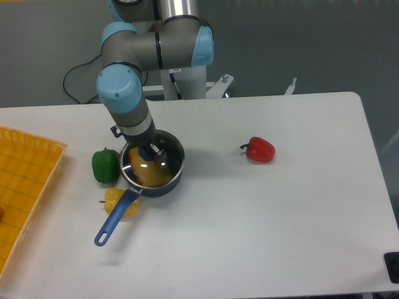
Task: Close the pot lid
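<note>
Now the claw clamps the lid tilted over the pot, green pepper just beside.

The scene was evenly and brightly lit from above; the white tabletop showed only soft, short shadows under objects; a glare patch sat on the lid; focus was slightly soft throughout; the backdrop stayed dim grey.

fingers gripping lid, over pot
</note>
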You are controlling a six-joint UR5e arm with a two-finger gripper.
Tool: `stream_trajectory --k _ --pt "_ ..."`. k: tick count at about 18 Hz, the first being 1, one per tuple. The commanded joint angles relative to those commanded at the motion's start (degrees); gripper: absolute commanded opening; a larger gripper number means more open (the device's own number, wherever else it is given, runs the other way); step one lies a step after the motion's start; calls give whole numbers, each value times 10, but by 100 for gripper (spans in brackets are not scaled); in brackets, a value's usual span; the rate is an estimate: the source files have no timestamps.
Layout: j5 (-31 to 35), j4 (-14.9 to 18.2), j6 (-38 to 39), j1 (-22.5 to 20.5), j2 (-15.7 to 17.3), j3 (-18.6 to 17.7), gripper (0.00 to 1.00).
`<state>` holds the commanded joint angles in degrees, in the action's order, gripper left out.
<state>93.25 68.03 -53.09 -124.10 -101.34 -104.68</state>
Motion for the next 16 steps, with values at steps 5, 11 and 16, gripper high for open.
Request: stream_trajectory --k 5,11,16 --pt "-1 -5 1 0 0 -1 59" --pt "-1 -5 1 0 0 -1 59" --pt "1 -5 0 1 0 -1 75"
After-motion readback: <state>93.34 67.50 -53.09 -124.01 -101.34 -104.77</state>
